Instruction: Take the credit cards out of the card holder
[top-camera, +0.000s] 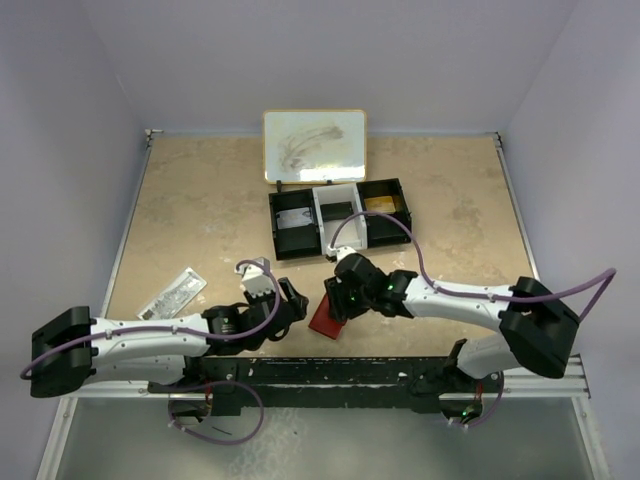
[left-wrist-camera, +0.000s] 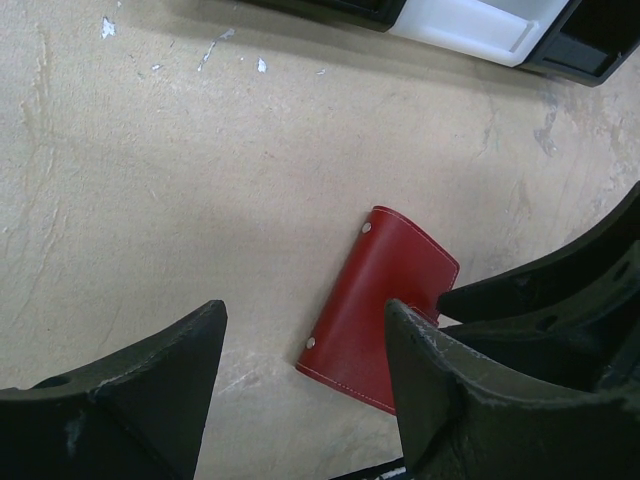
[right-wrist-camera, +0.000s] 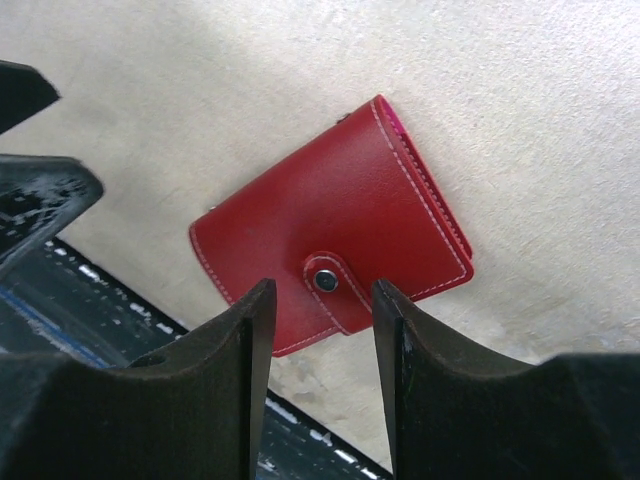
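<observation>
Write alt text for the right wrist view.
A closed red card holder, its snap tab fastened, lies on a beige table. The right gripper points at it, open black jaws framing the tab and gripping nothing.

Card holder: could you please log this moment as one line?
card holder: closed, snapped, lying flat | left tool: open, beside it | right tool: open, above snap tab

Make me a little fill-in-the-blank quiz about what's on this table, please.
The card holder is ___ in colour. Its snap tab is fastened, so it lies ___. The middle compartment of the black tray is ___. The left pincer and right pincer both stand ___, gripping nothing. Missing words: red; closed; white; open.
</observation>
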